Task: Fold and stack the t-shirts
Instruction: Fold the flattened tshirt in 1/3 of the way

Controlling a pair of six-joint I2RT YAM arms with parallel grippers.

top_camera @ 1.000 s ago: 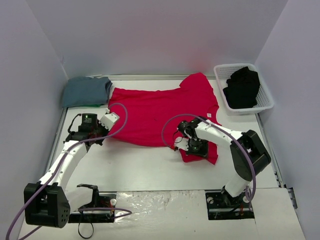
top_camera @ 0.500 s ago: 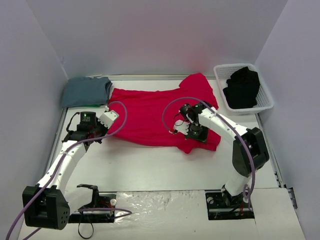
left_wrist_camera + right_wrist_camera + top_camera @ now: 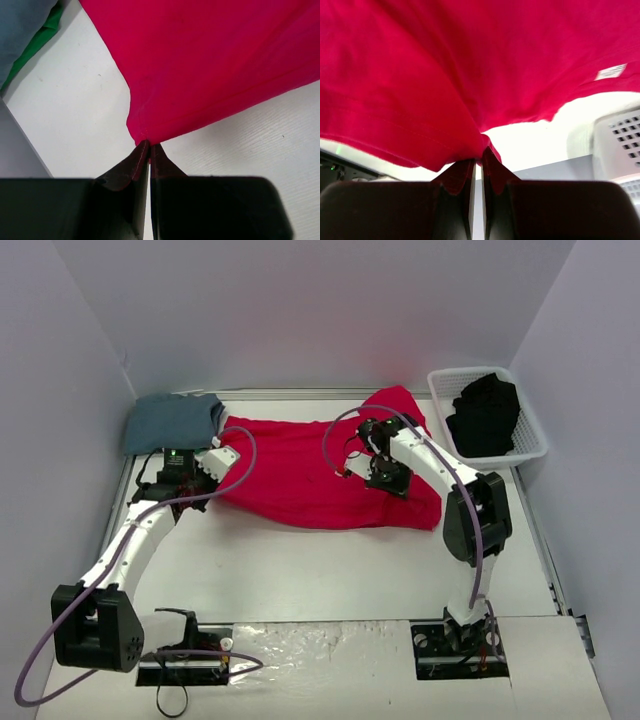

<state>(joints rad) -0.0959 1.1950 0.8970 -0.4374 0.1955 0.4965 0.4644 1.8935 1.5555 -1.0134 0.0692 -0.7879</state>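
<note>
While my left tool (image 3: 149,150) is pinched shut on the near-left hem corner of the red t-shirt (image 3: 300,475), my right tool (image 3: 481,165) is clamped on an edge of the same soft cloth near its white neck label (image 3: 610,71). The shirt lies rumpled across the far half of the white bench (image 3: 300,570), long axis left to right, neck end rightward. Bare bench lies open along its near edge. A folded blue-grey t-shirt (image 3: 172,423) sits far left; a black t-shirt (image 3: 485,412) is heaped in the slatted basket (image 3: 535,448) far right.
</note>
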